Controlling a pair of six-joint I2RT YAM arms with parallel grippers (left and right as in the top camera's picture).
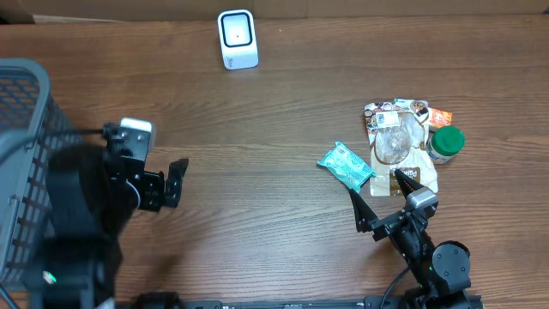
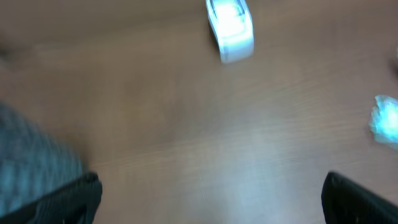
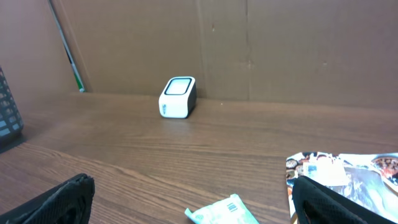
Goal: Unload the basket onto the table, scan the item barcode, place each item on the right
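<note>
Your left claw [image 1: 176, 182] and right claw [image 1: 380, 196] gape empty. The crinkly teal foil packet [image 1: 346, 165] lies on the wood-grain surface [image 1: 274, 129] by the right claw, well apart from the rounded white scanner [image 1: 238, 39].

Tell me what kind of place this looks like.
Probably a mock shop checkout: a white barcode scanner, a grey mesh basket and a pile of packaged snacks at a wooden table.
</note>
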